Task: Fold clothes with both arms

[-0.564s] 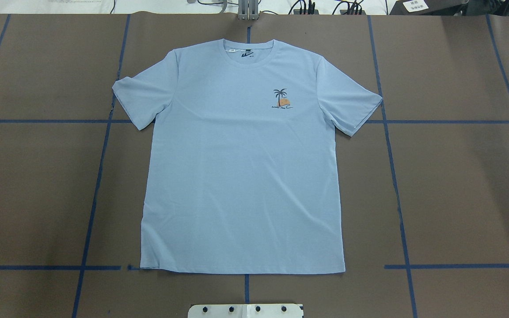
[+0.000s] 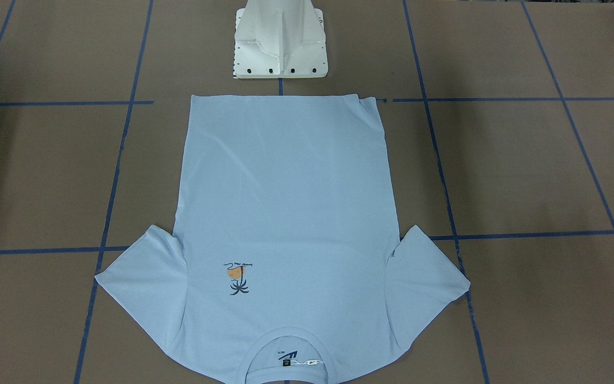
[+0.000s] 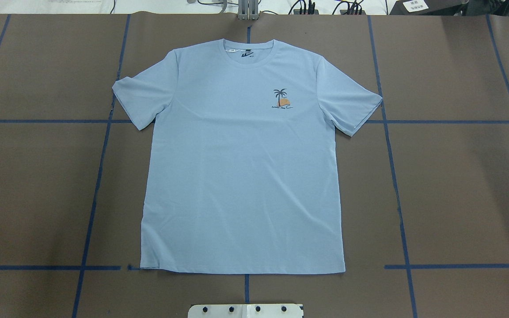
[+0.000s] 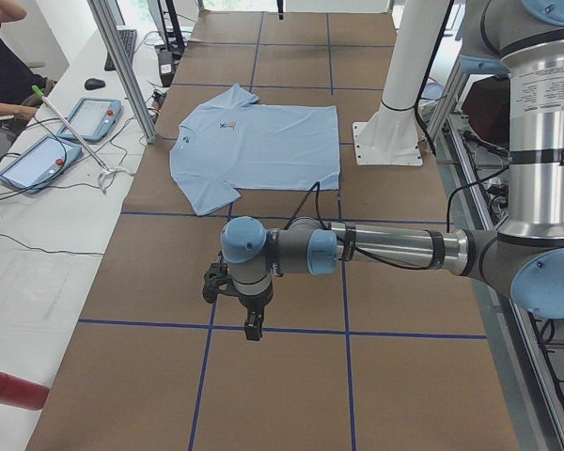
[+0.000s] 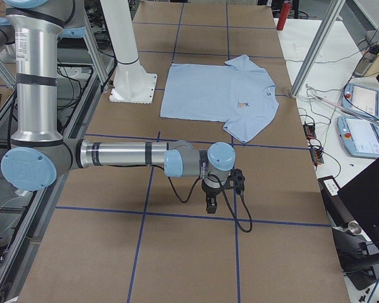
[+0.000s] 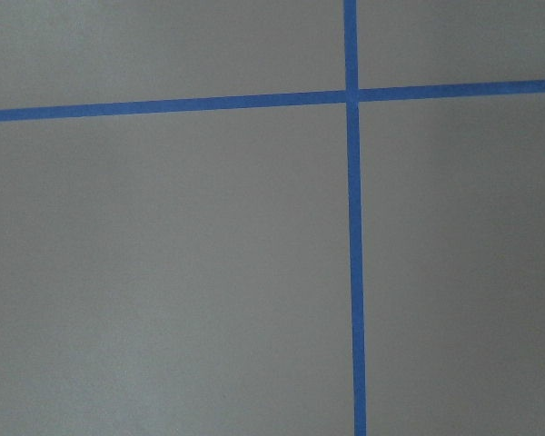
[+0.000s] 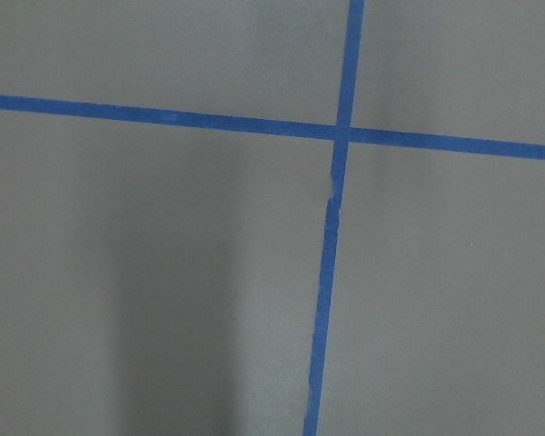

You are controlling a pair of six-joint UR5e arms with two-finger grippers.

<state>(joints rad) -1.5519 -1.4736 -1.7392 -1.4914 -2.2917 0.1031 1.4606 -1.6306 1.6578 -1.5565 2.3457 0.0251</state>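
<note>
One light blue short-sleeved T-shirt (image 3: 241, 168) lies flat on the brown, blue-taped table (image 3: 457, 190).
Its hem faces the white pedestal base (image 2: 280, 48). The black left gripper (image 4: 253, 331) and black right gripper (image 5: 211, 207) hang well apart from it; I cannot tell whether their fingers are spread.

The shirt (image 3: 241, 168) lies flat on the table (image 3: 457, 185), straight before my base (image 2: 280, 48). Its hem is near the base, its collar (image 3: 249, 48) on the far side, with 1 sleeve (image 3: 142, 97) spread out to each side. My left gripper (image 4: 252, 331) hangs over the table well apart from the shirt, off to my left. My right gripper (image 5: 210, 207) hangs likewise off to my right. Each is above a crossing of tape lines (image 6: 351, 94). Beyond the table's far edge, 2 tablets (image 4: 94, 117) lie on a bench (image 4: 38, 244).
</note>
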